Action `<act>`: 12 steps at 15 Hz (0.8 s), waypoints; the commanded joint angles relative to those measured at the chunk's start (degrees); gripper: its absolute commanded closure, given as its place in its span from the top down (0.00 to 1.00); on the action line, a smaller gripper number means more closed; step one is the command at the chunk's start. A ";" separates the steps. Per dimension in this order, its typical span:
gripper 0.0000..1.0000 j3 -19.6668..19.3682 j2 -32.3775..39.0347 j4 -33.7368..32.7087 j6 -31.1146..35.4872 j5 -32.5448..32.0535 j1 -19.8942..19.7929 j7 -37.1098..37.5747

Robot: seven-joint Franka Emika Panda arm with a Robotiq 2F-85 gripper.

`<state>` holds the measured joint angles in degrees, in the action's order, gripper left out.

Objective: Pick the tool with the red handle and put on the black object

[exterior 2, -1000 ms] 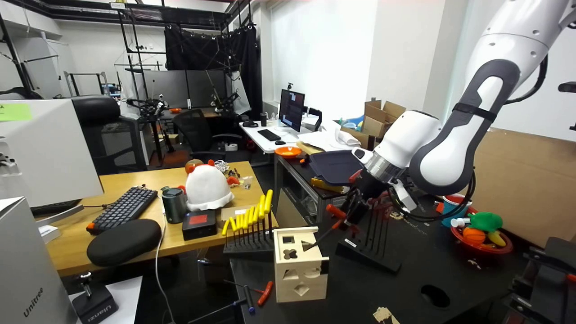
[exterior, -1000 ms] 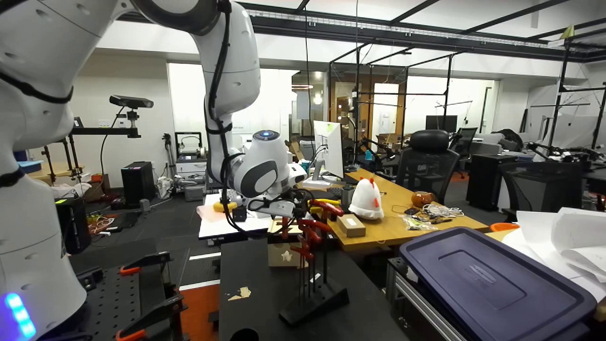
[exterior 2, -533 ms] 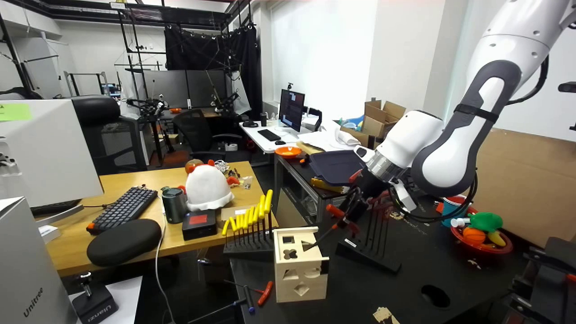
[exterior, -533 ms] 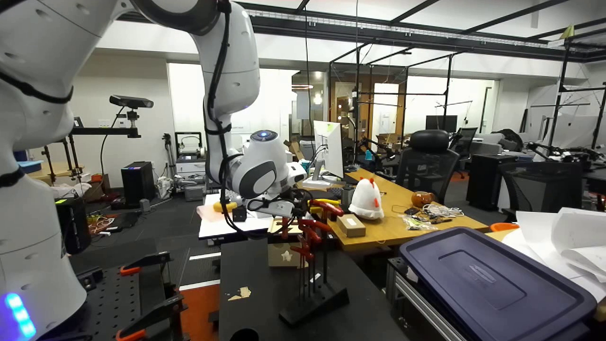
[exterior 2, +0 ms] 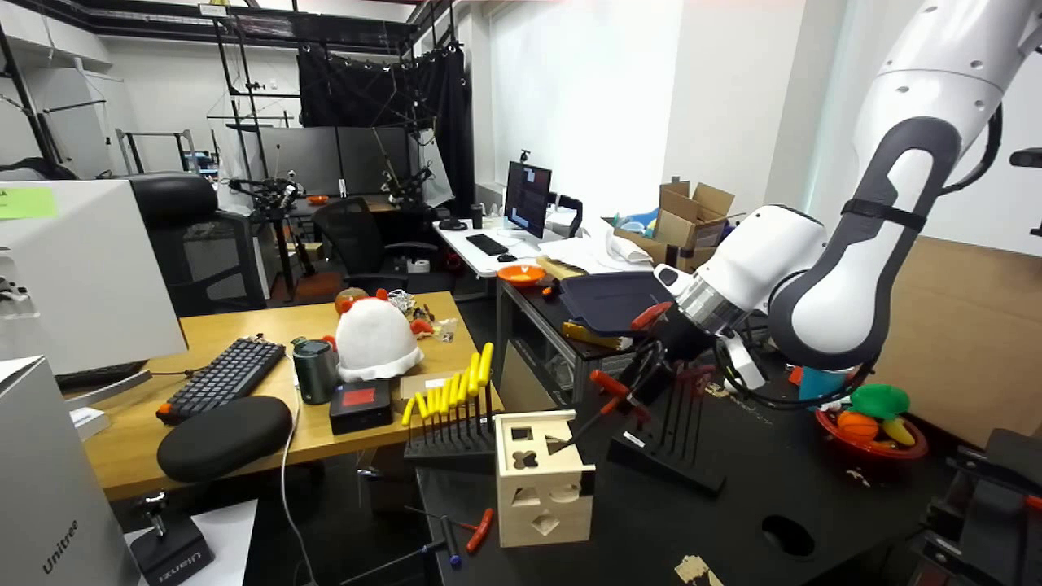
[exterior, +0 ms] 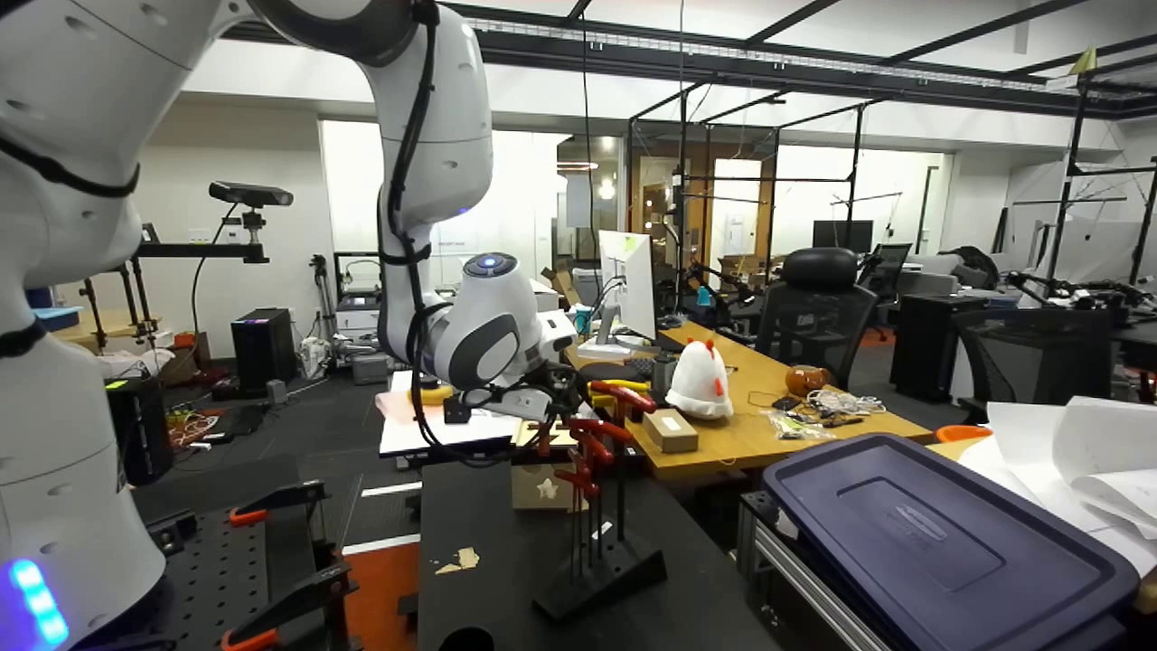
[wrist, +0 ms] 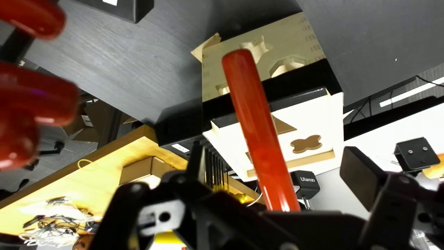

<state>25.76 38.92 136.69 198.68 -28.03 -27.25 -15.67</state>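
The tool with the red handle (exterior 2: 606,382) is tilted, its dark shaft running down to the triangular hole in the wooden shape box's top (exterior 2: 541,435). Its handle shows in the wrist view (wrist: 260,128) and in an exterior view (exterior: 544,440). My gripper (wrist: 277,161) is open, with one finger on each side of the handle and gaps between. In both exterior views, the gripper (exterior 2: 639,382) is close by the handle. The black object, a sloped stand (exterior 2: 667,464) holding several red-handled tools, is on the black table (exterior: 488,542) beside the box.
Several upright yellow-handled tools (exterior 2: 456,387) stand in a rack beside the box. A loose red-handled tool (exterior 2: 480,531) lies near the table edge. A red bowl of toys (exterior 2: 871,448) is on the black table. A dark blue lid (exterior: 940,542) lies on an adjacent stand.
The arm and wrist have shifted slightly left in an exterior view and right and down in another. The tilted tool, the box and the black stand look unmoved.
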 commanded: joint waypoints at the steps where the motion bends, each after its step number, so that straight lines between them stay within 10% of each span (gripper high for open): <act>1: 1.00 0.58 -1.00 -0.92 0.00 -3.87 -1.39 1.55; 12: 1.00 -0.02 -0.56 -1.72 -0.19 -7.46 -1.46 2.07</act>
<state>25.86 38.95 134.28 198.49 -34.12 -28.67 -15.40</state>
